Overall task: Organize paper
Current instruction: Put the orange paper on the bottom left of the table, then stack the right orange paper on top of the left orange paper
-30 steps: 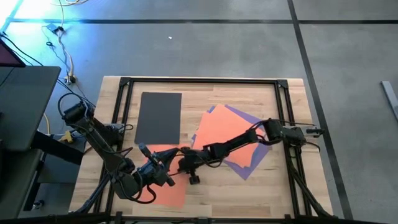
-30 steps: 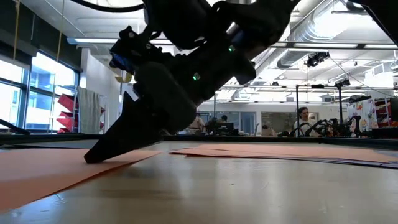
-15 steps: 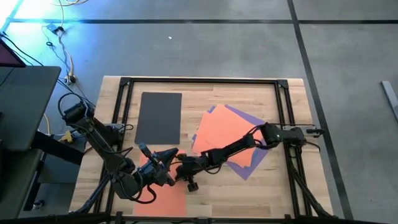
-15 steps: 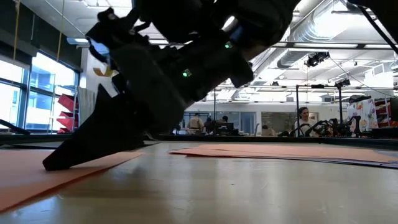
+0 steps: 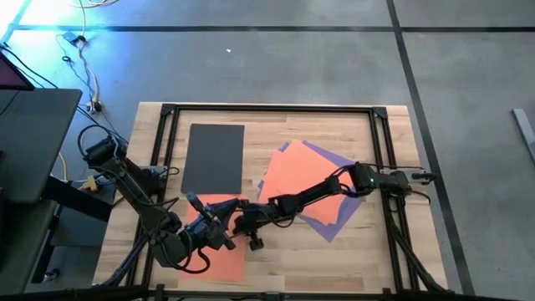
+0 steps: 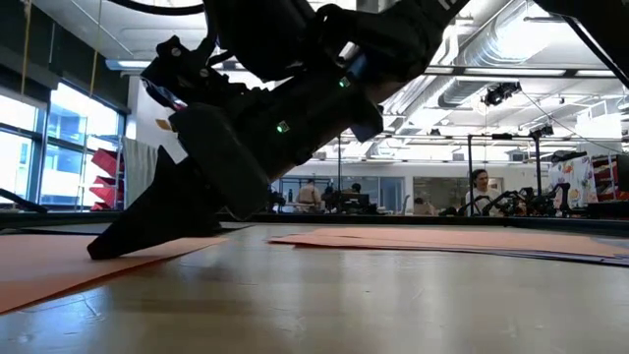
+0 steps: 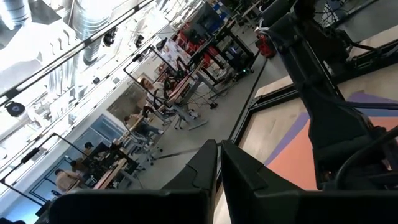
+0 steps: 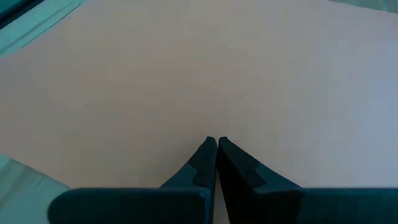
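An orange sheet (image 5: 219,255) lies flat at the table's near left. My right gripper (image 5: 241,221), reaching across from the right, is shut with its tips on that sheet (image 6: 98,250). A dark grey sheet (image 5: 213,157) lies flat farther back. To the right, a salmon sheet (image 5: 301,177) lies on a purple sheet (image 5: 336,216). My left gripper (image 5: 221,219) is shut and held level above the orange sheet, touching nothing; its shut fingers show in the left wrist view (image 7: 218,155). My right gripper presses its shut fingertips (image 8: 216,144) down on the orange sheet's upper face (image 8: 211,93), near the sheet's far right part. The fingers slant down from the table's right side. The sheet lies flat on the table under them (image 6: 59,270).
A black metal frame (image 5: 267,109) runs round the wooden tabletop. Bare wood (image 5: 334,259) shows at the near right. A cable and clutter lie on the floor beyond the far left corner (image 5: 84,50). People sit at desks in the room behind (image 6: 480,187).
My right gripper has moved a little toward the table's left edge, its shut tips staying on the orange sheet. The sheet has slid slightly left with it, still flat.
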Motion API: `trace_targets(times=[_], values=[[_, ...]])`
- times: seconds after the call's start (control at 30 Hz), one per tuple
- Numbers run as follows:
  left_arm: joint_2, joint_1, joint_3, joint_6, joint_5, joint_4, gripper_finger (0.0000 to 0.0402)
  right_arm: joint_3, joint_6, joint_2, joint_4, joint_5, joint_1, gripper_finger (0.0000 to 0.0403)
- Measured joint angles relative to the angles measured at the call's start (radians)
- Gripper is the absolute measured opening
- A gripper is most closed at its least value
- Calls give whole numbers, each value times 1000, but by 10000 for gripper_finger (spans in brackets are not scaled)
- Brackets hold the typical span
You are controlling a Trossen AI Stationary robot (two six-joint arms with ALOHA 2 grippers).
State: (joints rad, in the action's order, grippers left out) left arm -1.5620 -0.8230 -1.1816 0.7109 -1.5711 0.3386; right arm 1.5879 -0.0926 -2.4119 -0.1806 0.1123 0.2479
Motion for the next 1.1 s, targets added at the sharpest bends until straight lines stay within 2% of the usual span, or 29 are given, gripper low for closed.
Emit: trace_targets(times=[0.43, 1.1], values=[[0, 1, 0, 0, 0, 0, 0, 0, -22, 0, -16, 9, 41, 0], [0, 1, 0, 0, 0, 0, 0, 0, -16, 0, -117, -38, 27, 0]])
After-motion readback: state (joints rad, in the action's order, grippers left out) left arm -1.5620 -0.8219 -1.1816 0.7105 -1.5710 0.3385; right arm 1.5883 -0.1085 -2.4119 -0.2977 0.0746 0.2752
